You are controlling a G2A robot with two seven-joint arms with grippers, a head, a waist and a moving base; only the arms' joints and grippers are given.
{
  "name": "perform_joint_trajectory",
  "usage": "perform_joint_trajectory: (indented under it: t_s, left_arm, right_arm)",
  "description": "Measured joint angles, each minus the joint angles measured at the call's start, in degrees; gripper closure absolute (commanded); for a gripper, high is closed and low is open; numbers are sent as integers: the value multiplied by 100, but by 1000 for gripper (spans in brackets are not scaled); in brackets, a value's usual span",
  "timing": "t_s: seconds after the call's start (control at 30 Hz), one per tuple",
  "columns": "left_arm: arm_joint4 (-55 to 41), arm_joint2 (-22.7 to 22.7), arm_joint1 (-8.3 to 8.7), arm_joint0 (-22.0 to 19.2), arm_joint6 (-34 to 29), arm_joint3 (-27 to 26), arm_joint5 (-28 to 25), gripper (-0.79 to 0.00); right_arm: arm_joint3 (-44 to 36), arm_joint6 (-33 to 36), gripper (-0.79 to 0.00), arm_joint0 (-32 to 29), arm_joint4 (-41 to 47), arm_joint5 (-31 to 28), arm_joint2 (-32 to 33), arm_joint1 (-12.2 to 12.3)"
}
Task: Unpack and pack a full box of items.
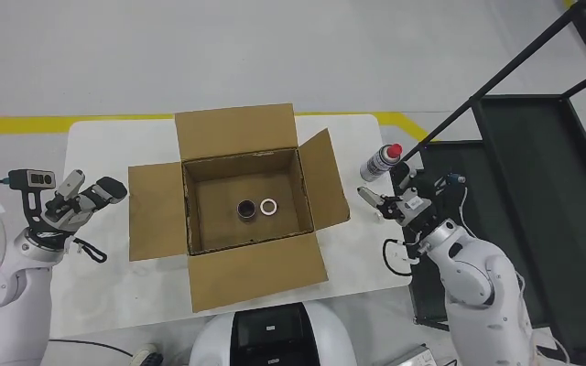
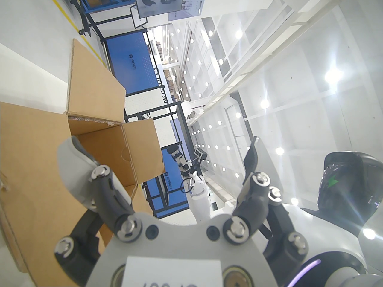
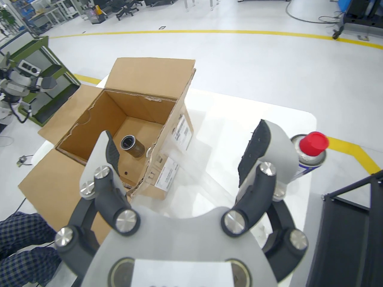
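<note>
An open cardboard box (image 1: 160, 210) sits mid-table with all flaps folded out. On its floor are a dark can (image 1: 246, 210) and a small white ring (image 1: 268, 207). The dark can (image 3: 133, 146) stands upright inside the box (image 3: 149, 76) in the right wrist view. A spray can with a red cap (image 1: 381, 162) stands on the table to the right of the box, just beside my right gripper (image 3: 185, 147), which is open and holds nothing. The spray can (image 3: 311, 150) shows behind one finger. My left gripper (image 2: 161, 153) is open, raised beside the box flap (image 2: 27, 165) at the table's left.
The white table (image 1: 101, 146) has bare surface to the left and right of the box. A dark metal rack (image 1: 522, 156) stands close by the table's right edge. Yellow floor tape (image 1: 55, 122) runs behind the table.
</note>
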Motion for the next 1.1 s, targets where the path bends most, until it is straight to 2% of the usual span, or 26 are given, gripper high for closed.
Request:
perform_joint_trajectory:
  t_s: [0.17, 0.37, 0.47, 0.67, 1.1]
  left_arm:
    - [0, 0, 0, 0, 0, 0, 0, -785]
    - [0, 0, 0, 0, 0, 0, 0, -785]
    - [0, 0, 0, 0, 0, 0, 0, -785]
    - [0, 0, 0, 0, 0, 0, 0, -785]
    - [0, 0, 0, 0, 0, 0, 0, -785]
  right_arm:
    - [626, -839, -785, 103, -767, 477, -16, 0]
    - [1700, -1541, -785, 388, -1770, 645, -245, 27]
    - [2291, -1880, -785, 577, -2087, 806, -377, 30]
    - [3295, -2269, -785, 971, -2206, 643, -518, 57]
    - [3393, -2285, -785, 1021, -2223, 601, -525, 63]
